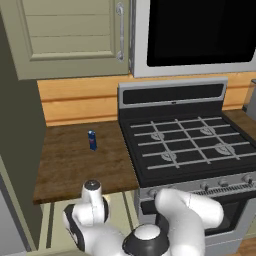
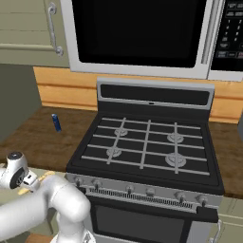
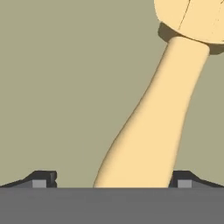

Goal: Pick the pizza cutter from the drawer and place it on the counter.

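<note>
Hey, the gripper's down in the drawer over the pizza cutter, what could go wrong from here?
1. In the hand view the pizza cutter handle lies slanted and nearer one of the fingertips, so closing the gripper may twist or push it across the drawer floor.
2. A grip that low on the handle leaves the disc head far out, so it might tip.
3. The blue can on the counter could be knocked during placing.

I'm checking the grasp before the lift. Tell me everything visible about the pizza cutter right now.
The pizza cutter looks like pale tan wood, smooth on the handle, with thin dark lines across the head. Its handle runs from between the gripper fingertips toward the upper right, narrowing to a neck where it meets the round disc head, which is cut off by the picture's edge. It lies flat on the sage-green floor of the drawer, casting a small shadow at the neck. The fingertips flank the handle's wide end; contact cannot be told.
</note>
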Available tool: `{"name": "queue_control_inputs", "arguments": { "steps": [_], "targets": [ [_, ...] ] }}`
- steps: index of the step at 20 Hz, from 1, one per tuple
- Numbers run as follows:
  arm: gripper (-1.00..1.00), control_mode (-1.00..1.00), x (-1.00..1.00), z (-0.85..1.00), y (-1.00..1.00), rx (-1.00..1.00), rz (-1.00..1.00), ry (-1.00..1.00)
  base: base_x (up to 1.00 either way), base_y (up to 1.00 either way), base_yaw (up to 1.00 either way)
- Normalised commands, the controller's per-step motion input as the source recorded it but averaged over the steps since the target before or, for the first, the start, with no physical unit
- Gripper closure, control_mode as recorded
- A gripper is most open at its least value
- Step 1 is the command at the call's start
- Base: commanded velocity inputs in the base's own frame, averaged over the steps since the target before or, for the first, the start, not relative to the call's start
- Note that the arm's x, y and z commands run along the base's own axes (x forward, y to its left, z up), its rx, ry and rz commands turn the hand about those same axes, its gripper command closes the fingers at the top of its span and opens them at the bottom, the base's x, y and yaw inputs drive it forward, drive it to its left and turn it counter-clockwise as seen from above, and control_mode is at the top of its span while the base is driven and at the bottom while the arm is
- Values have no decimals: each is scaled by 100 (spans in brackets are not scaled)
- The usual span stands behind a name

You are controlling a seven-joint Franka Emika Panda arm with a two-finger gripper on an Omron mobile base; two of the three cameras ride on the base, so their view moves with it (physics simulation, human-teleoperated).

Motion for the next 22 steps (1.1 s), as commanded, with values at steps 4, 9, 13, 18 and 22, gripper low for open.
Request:
{"name": "queue_control_inputs", "arguments": {
  "steps": [4, 9, 13, 18, 22],
  "targets": [
    [100, -100, 10, -34, 48, -3, 0, 4, 0, 0, 0],
    [100, -100, -44, -24, -3, -1, 0, 0, 0, 0, 0],
    [100, -100, -100, 39, -8, 3, -2, 0, 0, 0, 0],
    [100, -100, -59, 100, -2, 3, -4, -3, 0, 0, 0],
    [100, -100, -36, 100, 0, 0, -3, -7, 0, 0, 0]
  ]
}}
